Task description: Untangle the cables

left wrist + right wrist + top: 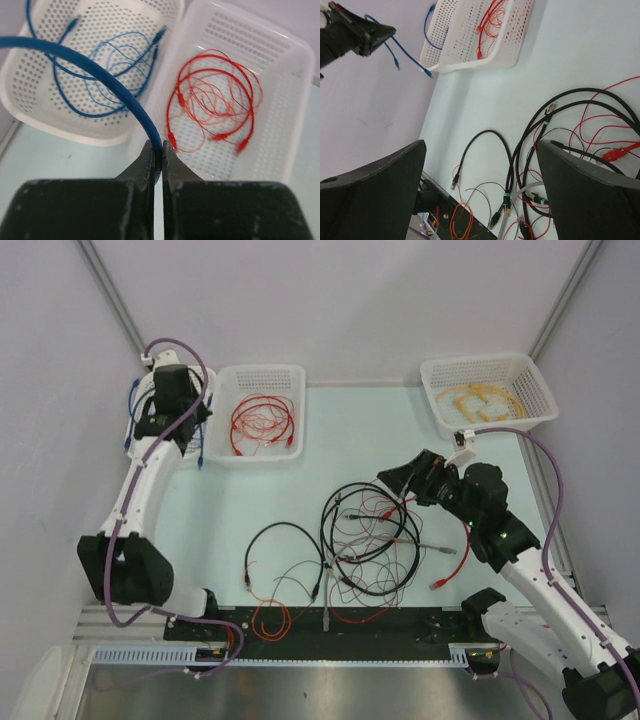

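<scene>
Pale green counter [360, 430] fills the overhead view, with white walls around it. At ten o'clock the left tool [158, 145] is pinched together on a blue cable [100, 75], which arcs up and away from the closed tips. It hangs over a white basket [30, 115] that already holds loose blue cords. Just beside it, at eleven o'clock, a second basket [260, 368] holds red ones. At two o'clock a third basket [480, 360] holds yellowish cords [480, 402].

The remaining tangle [372, 540] lies from the centre down toward six o'clock. Thick black loops lie mixed with thin red and reddish-brown strands. A lone black cable [283, 526] arcs at seven o'clock, apart from the main knot, and an orange loop [270, 620] sits at the near edge. The right tool [481, 145] hovers at three o'clock over the tangle, its two sides spread wide with nothing between them.

These cords look light and limp. The black ones seem springier and likely keep their coil, while the thin strands will probably snag and drag their neighbours along. A sensible hold is near a plug end, such as the red plug [437, 583] at four o'clock, or on an outer stretch free of crossings. A slow pull should let the plugs slip through the loops.
</scene>
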Robot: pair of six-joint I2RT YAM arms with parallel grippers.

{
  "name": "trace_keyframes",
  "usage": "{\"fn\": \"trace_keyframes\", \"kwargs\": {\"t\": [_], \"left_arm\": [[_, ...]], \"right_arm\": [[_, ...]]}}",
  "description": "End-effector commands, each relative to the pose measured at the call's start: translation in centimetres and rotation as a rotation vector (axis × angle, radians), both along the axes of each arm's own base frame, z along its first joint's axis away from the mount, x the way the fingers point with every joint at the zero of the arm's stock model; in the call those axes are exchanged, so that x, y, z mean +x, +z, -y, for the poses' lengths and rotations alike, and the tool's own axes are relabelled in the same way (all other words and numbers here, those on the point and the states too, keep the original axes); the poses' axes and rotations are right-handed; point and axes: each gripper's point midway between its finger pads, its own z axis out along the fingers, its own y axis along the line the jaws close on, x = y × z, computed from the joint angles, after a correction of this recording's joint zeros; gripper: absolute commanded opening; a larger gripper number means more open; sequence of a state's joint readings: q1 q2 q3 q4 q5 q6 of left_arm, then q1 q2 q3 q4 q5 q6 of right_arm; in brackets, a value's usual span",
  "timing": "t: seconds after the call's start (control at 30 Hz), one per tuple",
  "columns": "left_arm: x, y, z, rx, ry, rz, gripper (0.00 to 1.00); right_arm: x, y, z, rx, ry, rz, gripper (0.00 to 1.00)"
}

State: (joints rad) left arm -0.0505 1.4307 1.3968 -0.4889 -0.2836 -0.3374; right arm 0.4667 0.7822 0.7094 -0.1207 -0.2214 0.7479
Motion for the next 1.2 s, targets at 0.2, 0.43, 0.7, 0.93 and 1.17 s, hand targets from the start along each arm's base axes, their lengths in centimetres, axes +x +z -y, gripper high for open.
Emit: {"fn": "trace_keyframes", "kwargs": {"t": [0.2, 0.43, 0.7, 0.93, 1.17], "left_arm": [[9.5, 1.7, -9.1, 0.298, 0.259, -0.08, 0.0], [11.3, -4.2, -14.4, 0.382, 0.428, -0.209, 0.0], [13.5, -8.2, -14.9, 0.367, 0.422, -0.246, 0.0], [14.2, -6.0, -13.2, 0.359, 0.414, -0.196, 0.0], [15.4, -0.9, -9.1, 0.403, 0.35, -0.03, 0.0]], "right_arm": [[0.8, -0.5, 0.6, -0.088, -0.021, 0.019, 0.79], [1.4, -1.4, 0.9, -0.14, -0.032, 0.027, 0.81], [2.4, -2.8, 1.1, -0.176, -0.055, -0.007, 0.82], [3.0, -3.7, 0.8, -0.167, -0.053, -0.043, 0.82], [3.1, -3.8, 0.5, -0.173, -0.038, -0.039, 0.82]]}}
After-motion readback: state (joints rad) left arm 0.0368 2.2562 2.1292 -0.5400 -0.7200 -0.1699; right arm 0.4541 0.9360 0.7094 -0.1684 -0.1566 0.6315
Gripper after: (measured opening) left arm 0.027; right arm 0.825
